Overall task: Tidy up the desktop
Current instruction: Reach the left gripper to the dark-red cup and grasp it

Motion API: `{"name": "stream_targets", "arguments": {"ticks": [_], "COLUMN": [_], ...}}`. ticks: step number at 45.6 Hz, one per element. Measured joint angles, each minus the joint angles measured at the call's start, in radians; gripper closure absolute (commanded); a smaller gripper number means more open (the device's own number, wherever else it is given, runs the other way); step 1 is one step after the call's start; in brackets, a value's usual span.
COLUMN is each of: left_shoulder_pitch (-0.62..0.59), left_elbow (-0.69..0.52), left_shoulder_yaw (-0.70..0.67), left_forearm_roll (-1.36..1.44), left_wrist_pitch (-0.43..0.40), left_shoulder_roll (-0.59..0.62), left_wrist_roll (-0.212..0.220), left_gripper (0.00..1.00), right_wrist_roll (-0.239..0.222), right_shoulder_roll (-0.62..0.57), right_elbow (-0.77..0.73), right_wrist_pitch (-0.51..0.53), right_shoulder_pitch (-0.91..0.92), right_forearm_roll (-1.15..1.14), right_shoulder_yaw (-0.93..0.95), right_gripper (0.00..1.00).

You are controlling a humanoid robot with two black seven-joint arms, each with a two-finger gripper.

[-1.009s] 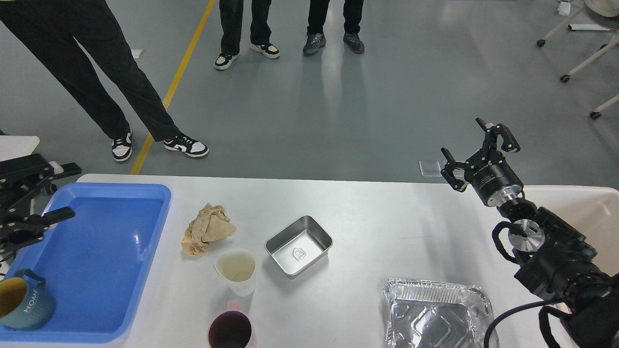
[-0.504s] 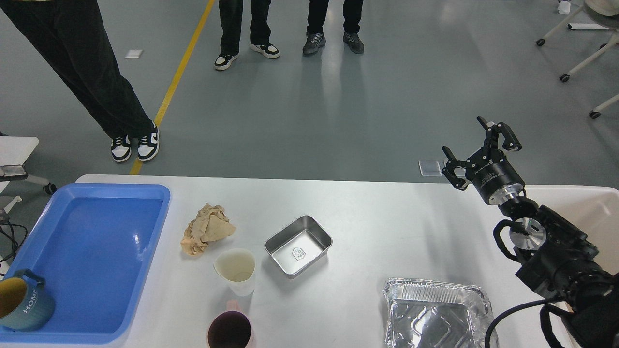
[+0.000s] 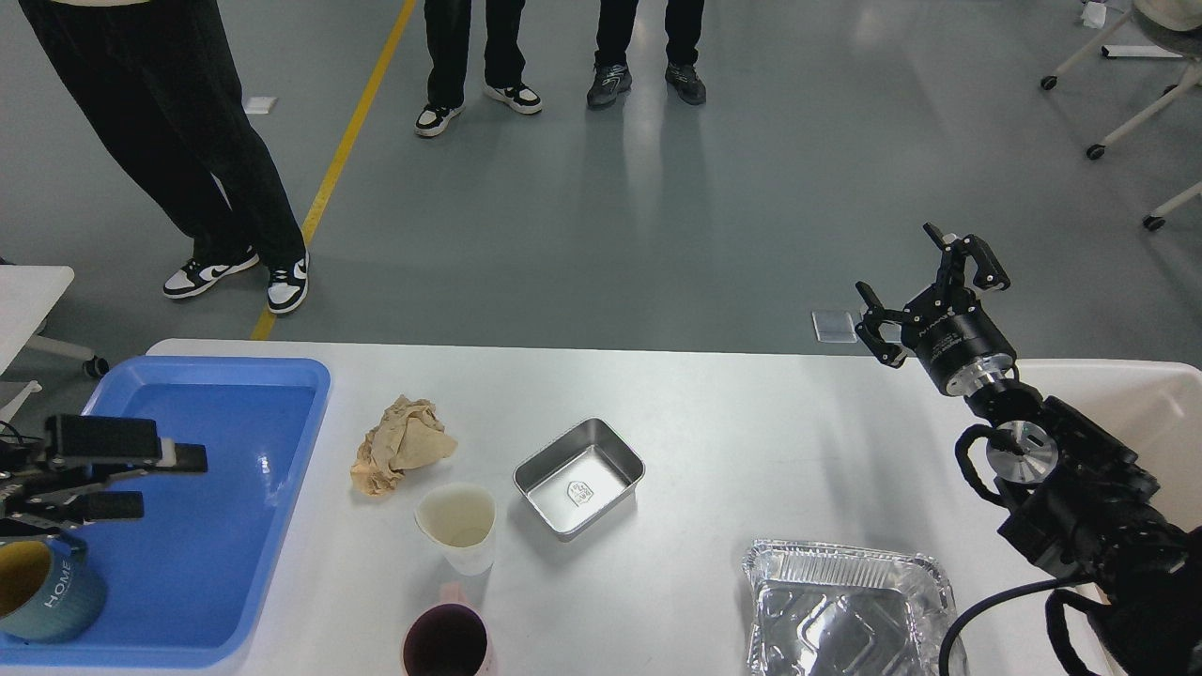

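Desktop [image 3: 732, 441] clutter is only partly cleared: a mug [image 3: 42, 587] sits in the blue tray [image 3: 216, 526]. Left gripper [image 3: 164, 481], jaws apart and empty, hovers over that tray. Next, probably reach rightward for the crumpled paper [image 3: 402, 455]. Right gripper [image 3: 930, 300], open, hangs above the desktop's far edge.

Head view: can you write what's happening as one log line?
task: tidy desktop | left gripper: open over blue tray | right gripper: open, raised | crumpled paper: untouched
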Motion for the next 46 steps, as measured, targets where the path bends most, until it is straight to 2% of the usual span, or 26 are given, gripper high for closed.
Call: {"name": "stream_targets", "arguments": {"ticks": [7,14,15,20,25,31,46], "left_shoulder_pitch": [-0.001,0.01,0.012,0.02,0.039,0.068,0.112], "left_elbow": [-0.015,-0.016,-0.016,-0.017,-0.012,-0.008,0.028], "left_shoulder_yaw": [0.004,0.01,0.013,0.018,0.027,0.033,0.033], "left_forearm_roll": [0.127,0.222,0.242,0.284,0.342,0.398,0.496], "left_wrist_pitch": [-0.032,-0.048,-0.048,-0.049,-0.049,-0.048,-0.01], "left_shoulder_roll": [-0.146,-0.29,-0.335,-0.414,-0.475,-0.524,-0.648], "left_wrist_roll": [0.118,0.214,0.246,0.296,0.322,0.331,0.365], "left_gripper": [0.06,0.06,0.06,0.06,0.06,0.07,0.17], "right_wrist_roll": [0.0,-0.001,-0.001,-0.002,-0.003,-0.003,-0.003], "right_shoulder_roll": [0.0,-0.002,-0.002,-0.002,-0.002,-0.007,-0.006], "right_elbow": [0.001,0.001,0.002,0.003,0.003,0.004,0.01], "right_wrist_pitch": [0.0,0.006,0.007,0.009,0.01,0.012,0.012], "right_shoulder_pitch": [0.0,0.001,0.001,0.002,0.001,0.001,0.001], "right_forearm_roll": [0.0,0.0,0.0,0.0,0.0,0.0,-0.002], "right_shoulder_yaw": [0.0,-0.001,-0.002,-0.003,-0.004,-0.009,-0.009], "right_gripper": [0.0,0.0,0.0,0.0,0.0,0.0,0.0]}}
